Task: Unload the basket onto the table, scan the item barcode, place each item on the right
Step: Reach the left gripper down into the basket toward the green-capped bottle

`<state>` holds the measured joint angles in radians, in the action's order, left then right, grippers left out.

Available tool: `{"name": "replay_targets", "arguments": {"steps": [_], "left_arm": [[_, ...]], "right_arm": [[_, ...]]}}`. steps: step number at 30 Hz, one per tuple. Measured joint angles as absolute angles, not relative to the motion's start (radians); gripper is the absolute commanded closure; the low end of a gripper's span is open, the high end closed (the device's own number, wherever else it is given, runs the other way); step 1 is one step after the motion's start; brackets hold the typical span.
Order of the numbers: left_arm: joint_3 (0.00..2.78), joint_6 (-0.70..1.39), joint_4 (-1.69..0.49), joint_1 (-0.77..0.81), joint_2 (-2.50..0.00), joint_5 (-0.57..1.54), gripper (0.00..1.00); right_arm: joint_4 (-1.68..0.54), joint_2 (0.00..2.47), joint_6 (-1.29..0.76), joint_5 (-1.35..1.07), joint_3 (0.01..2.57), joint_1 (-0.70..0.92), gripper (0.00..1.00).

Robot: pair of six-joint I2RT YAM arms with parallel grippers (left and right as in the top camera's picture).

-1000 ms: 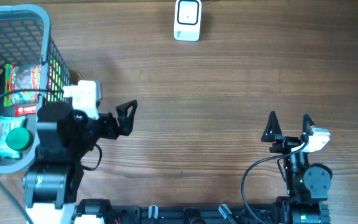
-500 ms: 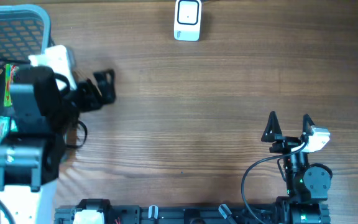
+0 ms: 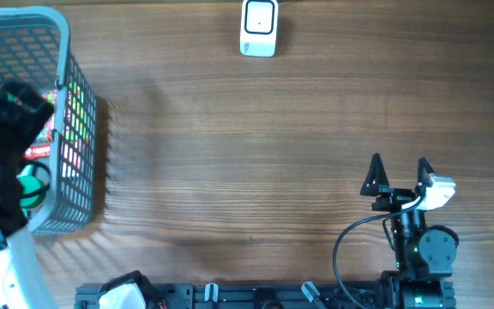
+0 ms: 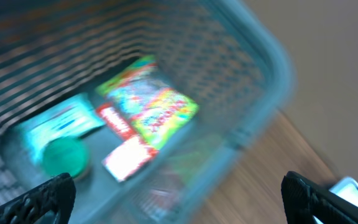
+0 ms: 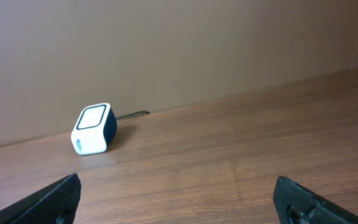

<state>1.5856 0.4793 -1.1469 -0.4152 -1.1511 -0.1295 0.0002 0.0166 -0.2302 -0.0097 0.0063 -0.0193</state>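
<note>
The white barcode scanner [image 3: 258, 27] stands at the far edge of the table, and it shows in the right wrist view as a scanner [image 5: 94, 129] well ahead. Several items lie in the grey mesh basket [image 3: 65, 60] at the left: a colourful packet [image 4: 157, 106], a red and white packet [image 4: 126, 155], a teal packet [image 4: 61, 121] and a green-lidded item [image 4: 64, 155]. My left arm [image 3: 11, 120] hangs over the basket. The left gripper [image 4: 179, 199] is open above the items, holding nothing; this view is blurred. My right gripper [image 3: 397, 172] stands open and empty at the near right.
The basket's rim [image 4: 272, 62] crosses the left wrist view, with bare wooden table [image 3: 247, 154] beyond it. A dark cable runs from the back of the scanner. The right arm's base [image 3: 423, 253] sits at the near edge.
My left arm has swung left from the table beside the basket to above the basket's inside, its gripper still open. The right arm has not moved.
</note>
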Motion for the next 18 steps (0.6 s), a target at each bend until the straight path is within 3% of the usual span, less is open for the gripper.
{"name": "replay_targets", "arguments": {"steps": [5,18], "left_arm": [[1.586,0.555,-1.144,-0.527,-1.203,-0.128,0.00],[1.586,0.567,-1.129,-0.536,-1.302,-0.141,0.00]], "right_arm": [[0.000,0.017,-0.230,-0.010,0.006,-0.019,0.00],[0.000,0.017,-0.230,-0.010,0.006,-0.019,0.00]]}}
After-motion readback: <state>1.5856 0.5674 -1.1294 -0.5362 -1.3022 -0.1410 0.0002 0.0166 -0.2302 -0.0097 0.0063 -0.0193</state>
